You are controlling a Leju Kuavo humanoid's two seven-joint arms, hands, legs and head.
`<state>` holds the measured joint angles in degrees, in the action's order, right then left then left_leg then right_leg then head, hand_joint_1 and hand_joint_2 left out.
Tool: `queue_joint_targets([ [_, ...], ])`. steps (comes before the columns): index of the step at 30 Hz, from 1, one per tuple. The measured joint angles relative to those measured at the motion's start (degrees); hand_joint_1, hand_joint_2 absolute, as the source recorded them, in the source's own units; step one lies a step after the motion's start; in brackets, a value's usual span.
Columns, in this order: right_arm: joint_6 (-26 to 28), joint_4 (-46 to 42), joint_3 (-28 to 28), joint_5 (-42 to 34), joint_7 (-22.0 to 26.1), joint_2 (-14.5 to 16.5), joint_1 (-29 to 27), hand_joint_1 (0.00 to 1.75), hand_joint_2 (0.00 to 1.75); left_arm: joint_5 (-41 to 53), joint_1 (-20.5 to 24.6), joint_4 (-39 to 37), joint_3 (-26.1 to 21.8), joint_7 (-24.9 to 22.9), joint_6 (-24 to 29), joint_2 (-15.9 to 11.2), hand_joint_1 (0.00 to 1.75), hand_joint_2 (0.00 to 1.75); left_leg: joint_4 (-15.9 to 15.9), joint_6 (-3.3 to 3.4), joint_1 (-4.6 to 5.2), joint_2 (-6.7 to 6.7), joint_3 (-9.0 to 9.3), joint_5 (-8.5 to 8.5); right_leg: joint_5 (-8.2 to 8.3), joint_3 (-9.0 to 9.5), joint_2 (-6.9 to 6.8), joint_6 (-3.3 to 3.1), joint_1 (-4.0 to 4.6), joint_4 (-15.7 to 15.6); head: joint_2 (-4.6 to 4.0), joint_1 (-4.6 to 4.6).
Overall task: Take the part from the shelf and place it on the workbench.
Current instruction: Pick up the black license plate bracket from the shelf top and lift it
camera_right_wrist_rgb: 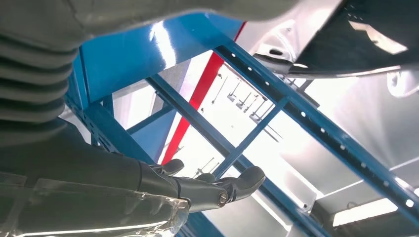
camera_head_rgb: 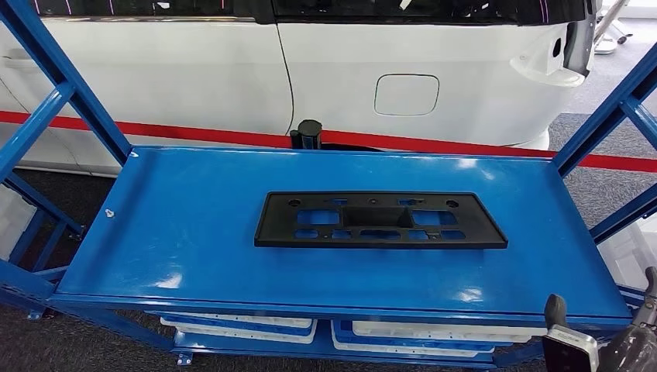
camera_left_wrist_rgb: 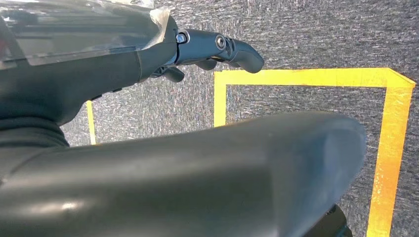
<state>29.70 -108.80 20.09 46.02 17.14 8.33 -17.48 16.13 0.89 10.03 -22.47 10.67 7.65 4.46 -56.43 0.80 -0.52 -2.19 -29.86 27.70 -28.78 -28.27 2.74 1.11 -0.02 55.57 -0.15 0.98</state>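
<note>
The blue shelf is framed by slanted blue struts at both ends, with bare blue surface all round the part and a white car close behind its far edge. The part is a flat, black, long rectangular panel with cut-out openings, lying flat near the shelf's middle. The right hand sits below the shelf's near right corner, well apart from the part, fingers loosely extended and holding nothing; the left hand hangs over grey floor with yellow tape, empty too.

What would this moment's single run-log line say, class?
part: flat on blue shelf, untouched | right hand: open, at shelf's corner | left hand: open, over floor
</note>
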Motion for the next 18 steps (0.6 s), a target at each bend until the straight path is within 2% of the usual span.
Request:
queue_joint_targets([
  [9, -0.08, -0.01, 0.0, 1.62, -0.45, -0.13, -0.12, 0.0, 1.75, 0.02, 0.0, 0.0, 0.01, 0.01, -0.04, 0.0, 0.0, 0.0, 0.0, 0.0, 0.0, 0.0, 0.0, 0.0, 0.0, -0.01, 0.0, 0.0, 0.0, 0.0, 0.01, -0.01],
  [11, -0.1, -0.13, 0.01, 4.93, -1.19, -0.38, -0.33, 0.0, 1.75, 0.07, 0.0, 0.0, 0.03, 0.0, -0.1, 0.0, 0.0, 0.0, 0.0, 0.0, 0.0, 0.0, 0.0, 0.0, 0.0, -0.01, 0.0, 0.0, 0.0, 0.0, 0.02, -0.01],
  [14, -1.5, -0.67, 0.01, 13.94, -3.24, -1.53, -0.69, 0.0, 1.75, 0.37, 0.01, 0.01, 0.11, -0.13, -0.52, 0.02, 0.0, 0.0, 0.0, 0.0, 0.0, 0.01, 0.0, 0.0, 0.0, -0.01, 0.0, 0.0, 0.0, 0.0, 0.01, -0.01],
  [18, -4.67, -0.76, -0.31, 18.88, -5.26, -3.37, -0.67, 0.0, 1.75, 0.63, 0.02, 0.03, 0.2, -0.18, -0.97, 0.05, 0.0, 0.0, 0.0, 0.0, 0.01, 0.01, 0.0, 0.0, 0.0, 0.0, 0.0, 0.0, 0.0, 0.0, 0.02, 0.0],
])
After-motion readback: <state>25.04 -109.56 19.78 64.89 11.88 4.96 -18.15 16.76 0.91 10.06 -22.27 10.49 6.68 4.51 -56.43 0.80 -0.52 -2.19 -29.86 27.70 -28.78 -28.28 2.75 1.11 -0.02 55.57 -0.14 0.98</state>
